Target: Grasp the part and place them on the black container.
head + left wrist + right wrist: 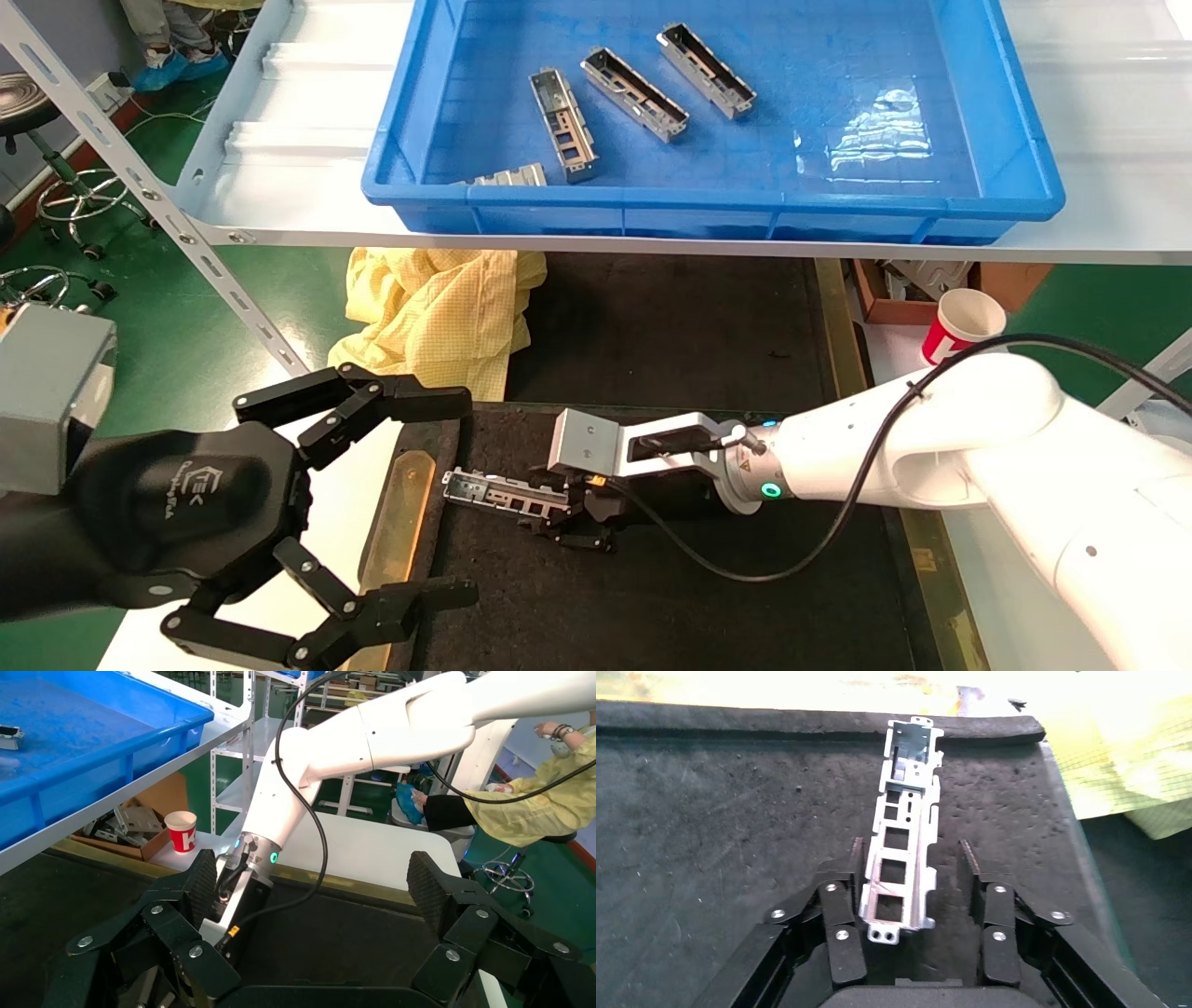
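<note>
while our right gripper (909, 881) sits low over the black container (670, 596), the part (905, 839) lies on it between the spread jaws, its long axis running straight out from them; one pad touches. our left gripper (372, 503) hovers nearby, jaws wide.
</note>
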